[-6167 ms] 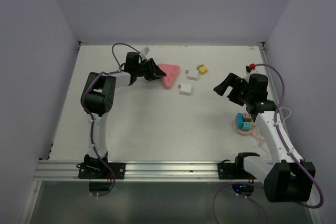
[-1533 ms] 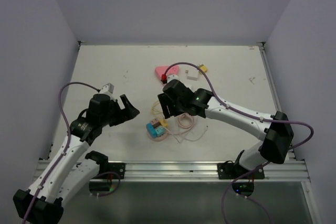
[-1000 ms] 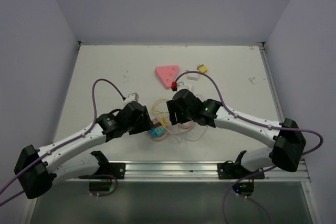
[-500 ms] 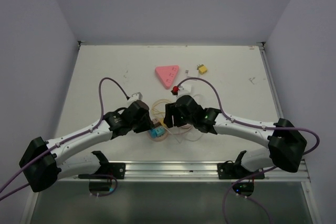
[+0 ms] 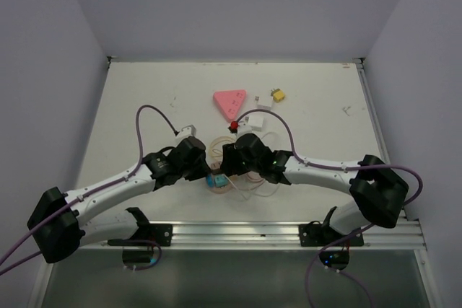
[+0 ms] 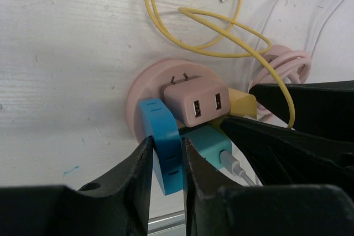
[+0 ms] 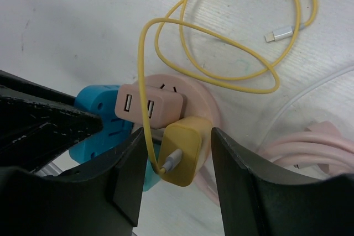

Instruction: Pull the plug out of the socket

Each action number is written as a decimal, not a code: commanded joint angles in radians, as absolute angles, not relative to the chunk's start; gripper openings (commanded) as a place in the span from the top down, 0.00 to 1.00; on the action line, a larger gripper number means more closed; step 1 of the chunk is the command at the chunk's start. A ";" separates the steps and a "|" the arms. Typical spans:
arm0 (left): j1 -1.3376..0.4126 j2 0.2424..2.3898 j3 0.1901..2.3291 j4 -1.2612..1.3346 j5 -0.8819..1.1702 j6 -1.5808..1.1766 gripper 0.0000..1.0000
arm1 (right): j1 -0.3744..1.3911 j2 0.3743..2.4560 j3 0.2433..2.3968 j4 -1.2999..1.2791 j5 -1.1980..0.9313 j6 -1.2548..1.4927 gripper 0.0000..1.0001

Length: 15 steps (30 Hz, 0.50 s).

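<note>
The socket [image 6: 166, 156] is a blue block on a round pink base [image 6: 141, 89], seen in the top view near the front middle of the table [image 5: 214, 180]. Three plugs sit in it: a pink USB charger [image 6: 194, 100], a teal one [image 6: 213, 145] and a yellow plug [image 7: 185, 147] with a yellow cable. My left gripper [image 6: 166, 164] is shut on the blue socket, both fingers pressed against its sides. My right gripper [image 7: 178, 158] straddles the yellow plug, still open, with a gap at its left finger [image 7: 130, 175].
A looped yellow cable [image 7: 221, 53] and a coiled pink cable [image 7: 310, 147] lie right beside the socket. Farther back are a pink triangular piece [image 5: 231, 102], a white adapter [image 5: 263, 106] and a small yellow connector [image 5: 277, 94]. Both arms crowd the same spot.
My left gripper has closed onto the blue socket. My right gripper has shifted left over the yellow plug and its fingers have narrowed.
</note>
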State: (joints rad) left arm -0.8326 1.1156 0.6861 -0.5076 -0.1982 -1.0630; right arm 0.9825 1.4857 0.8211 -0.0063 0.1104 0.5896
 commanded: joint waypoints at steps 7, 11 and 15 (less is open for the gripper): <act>-0.836 1.193 0.752 -0.463 -0.221 -1.032 0.76 | 1.038 1.470 0.796 -0.041 0.287 0.653 0.52; -0.836 1.206 0.768 -0.463 -0.218 -1.025 0.73 | 1.051 1.486 0.807 -0.074 0.324 0.675 0.58; -0.838 1.206 0.782 -0.474 -0.212 -1.023 0.64 | 1.068 1.514 0.825 -0.100 0.359 0.684 0.64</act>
State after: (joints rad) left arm -0.8330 1.2011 0.7429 -0.4885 -0.2012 -1.0412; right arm 1.0504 1.4860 0.7994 -0.0463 0.2905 0.6601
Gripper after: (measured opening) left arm 0.339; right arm 0.396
